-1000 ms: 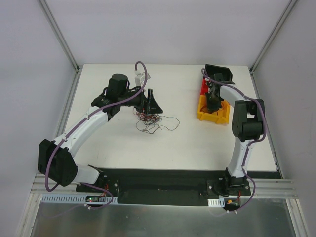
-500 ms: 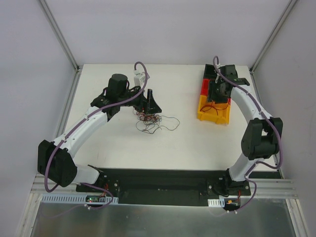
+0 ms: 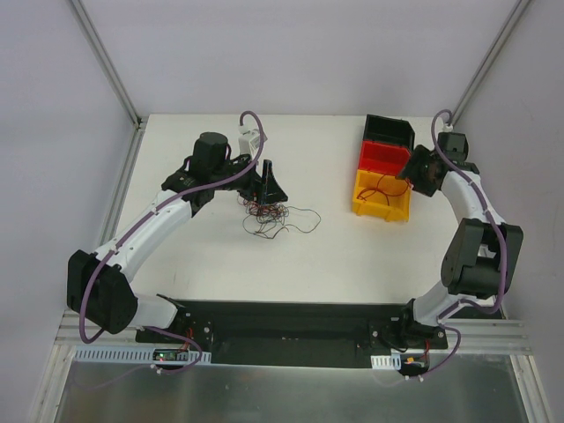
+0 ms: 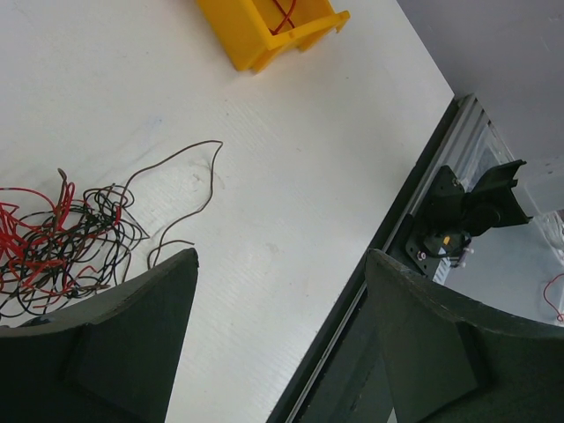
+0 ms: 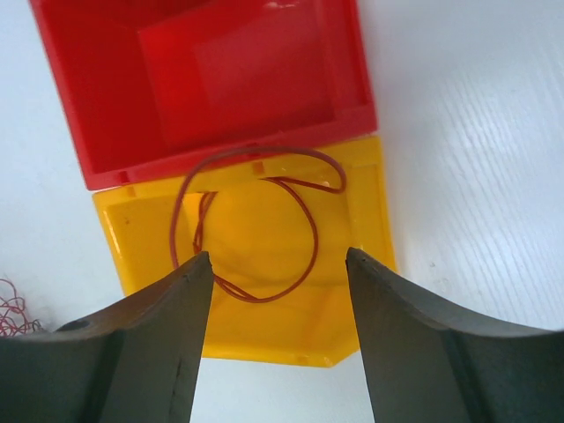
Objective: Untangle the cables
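A loose tangle of thin red and black wires [image 3: 269,214] is seen left of centre in the overhead view, on the white table [image 3: 344,256], with a few black strands trailing to its right. The left gripper [image 3: 268,183] is placed just above the tangle in the frame, its jaws spread wide and nothing held. At the upper right, a single looped red wire [image 5: 251,229] lies inside the yellow plastic bin [image 5: 366,229], below the red bin [image 5: 220,79]. The right gripper [image 5: 278,260] is held over the yellow bin, parted and empty.
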Robot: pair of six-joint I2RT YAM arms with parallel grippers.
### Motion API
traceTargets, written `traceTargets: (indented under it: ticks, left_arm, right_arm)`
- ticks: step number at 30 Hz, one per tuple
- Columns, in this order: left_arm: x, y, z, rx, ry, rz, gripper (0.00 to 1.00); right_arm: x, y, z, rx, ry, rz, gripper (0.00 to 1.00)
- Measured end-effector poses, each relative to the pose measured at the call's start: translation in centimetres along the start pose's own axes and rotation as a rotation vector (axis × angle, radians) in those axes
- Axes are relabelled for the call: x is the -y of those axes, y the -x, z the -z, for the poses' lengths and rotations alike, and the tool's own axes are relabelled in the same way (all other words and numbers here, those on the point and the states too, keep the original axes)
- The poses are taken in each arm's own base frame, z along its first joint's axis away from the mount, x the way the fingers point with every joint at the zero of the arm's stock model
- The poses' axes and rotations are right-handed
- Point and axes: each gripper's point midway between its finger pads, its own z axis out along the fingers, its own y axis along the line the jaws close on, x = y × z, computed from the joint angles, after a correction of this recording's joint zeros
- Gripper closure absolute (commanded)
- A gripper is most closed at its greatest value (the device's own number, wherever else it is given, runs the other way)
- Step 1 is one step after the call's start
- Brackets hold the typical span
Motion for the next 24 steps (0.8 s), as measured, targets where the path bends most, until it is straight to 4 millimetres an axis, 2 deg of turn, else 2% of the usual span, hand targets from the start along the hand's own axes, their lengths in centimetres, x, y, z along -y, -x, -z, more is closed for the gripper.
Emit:
traceTargets:
  ticks: [9, 11, 13, 15, 16, 18, 20, 22, 24]
  left_arm:
    - [0.0, 0.0, 0.0, -0.001, -0.002, 0.000, 0.25]
    - [0.0, 0.0, 0.0, 0.000, 0.001, -0.001, 0.32]
    - [-0.7, 0.1, 0.0, 0.007, 0.040, 0.007, 0.30]
    - [-2.1, 0.3, 0.2, 0.028, 0.126, 0.023, 0.27]
    - [-3.0, 0.5, 0.6, 0.048, 0.177, 0.033, 0.25]
    - [-4.6, 0.7, 1.8, 0.089, 0.274, 0.065, 0.23]
    - [-6.3, 1.1, 3.3, 0.139, 0.365, 0.107, 0.19]
    - [-7.8, 1.9, 4.4, 0.180, 0.426, 0.136, 0.12]
    - [-8.8, 1.8, 4.3, 0.177, 0.447, 0.165, 0.12]
  right_arm:
    - [-2.1, 1.5, -0.2, 0.058, 0.091, 0.068, 0.35]
    - [-2.6, 1.6, -0.3, 0.051, 0.101, 0.076, 0.35]
    - [-3.3, 1.2, -0.3, 0.055, 0.082, 0.110, 0.34]
    - [-5.3, -0.3, 0.0, 0.061, 0.053, 0.195, 0.34]
    - [-7.1, -1.5, 0.4, 0.065, 0.053, 0.250, 0.34]
    - [-11.5, -4.3, 1.7, 0.080, 0.115, 0.349, 0.34]
    - [-16.1, -8.1, 3.8, 0.091, 0.242, 0.434, 0.34]
    - [-18.7, -10.8, 5.2, 0.089, 0.344, 0.486, 0.34]
    - [-20.8, -12.8, 5.7, 0.074, 0.428, 0.532, 0.34]
